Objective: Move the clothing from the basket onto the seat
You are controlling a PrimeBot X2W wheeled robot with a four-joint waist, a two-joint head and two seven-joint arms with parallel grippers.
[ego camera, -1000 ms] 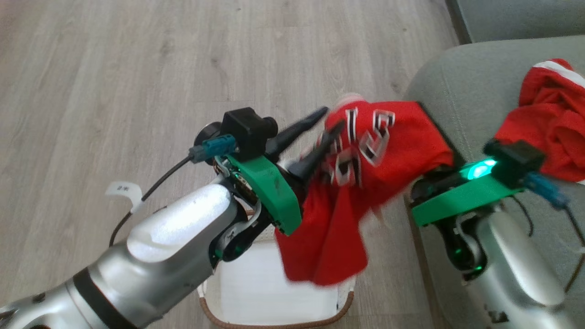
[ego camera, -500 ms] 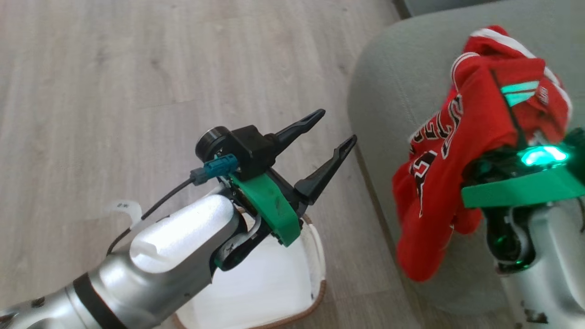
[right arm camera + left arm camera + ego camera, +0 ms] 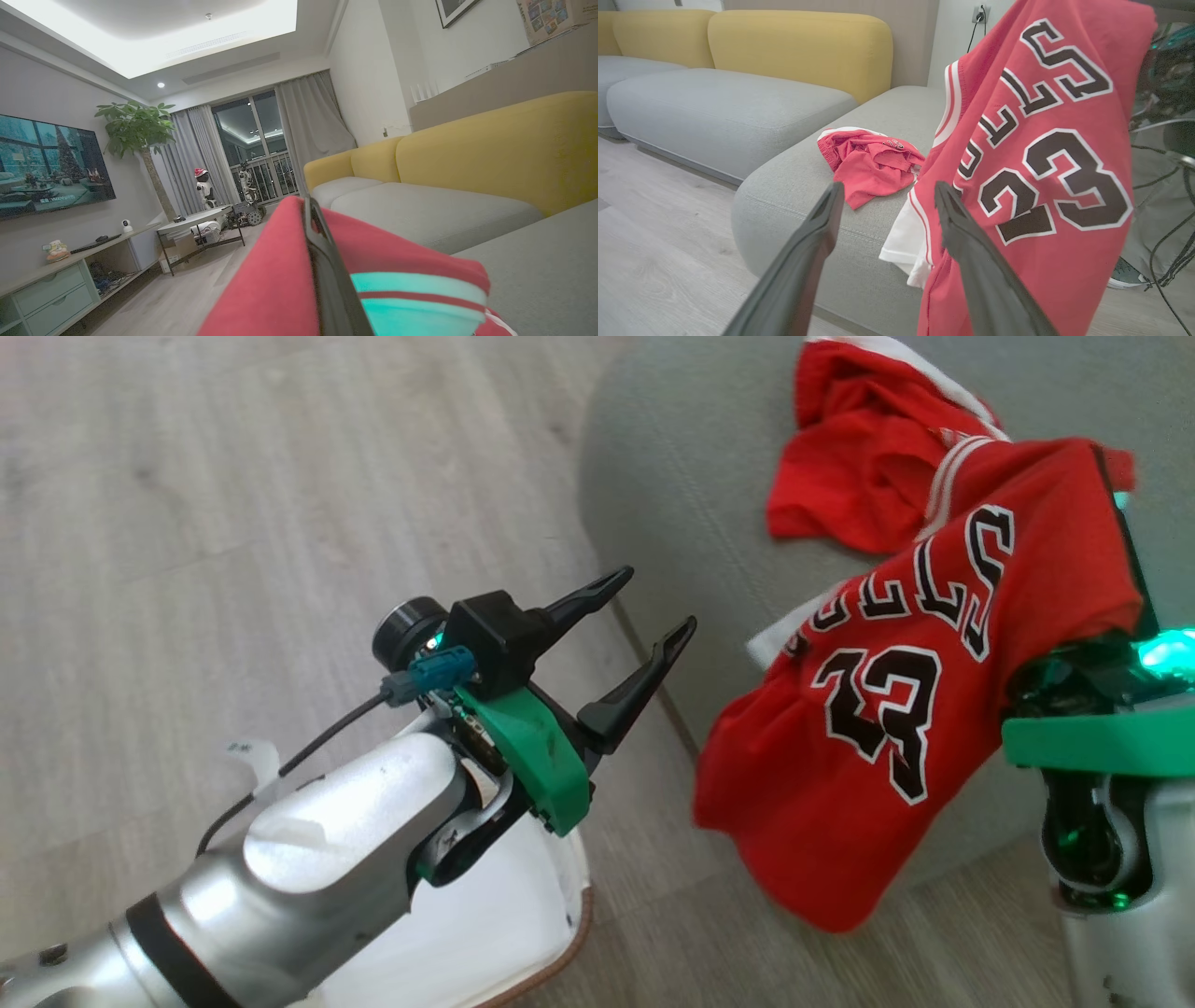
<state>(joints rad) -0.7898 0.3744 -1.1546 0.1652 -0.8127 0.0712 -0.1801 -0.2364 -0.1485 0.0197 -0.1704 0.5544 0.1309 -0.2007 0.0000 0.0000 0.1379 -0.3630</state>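
The left tool [image 3: 658, 599] stands wide open and empty above the wooden floor [image 3: 233, 476], just off the rounded corner of the grey seat [image 3: 672, 467]. The white basket [image 3: 581, 933] with its brown rim sits on the floor under that forearm. A red jersey [image 3: 896, 709] numbered 23 hangs from the closed right tool [image 3: 1123, 513], draping past the seat's front edge. A second red garment [image 3: 859, 457] lies crumpled farther in on the seat.
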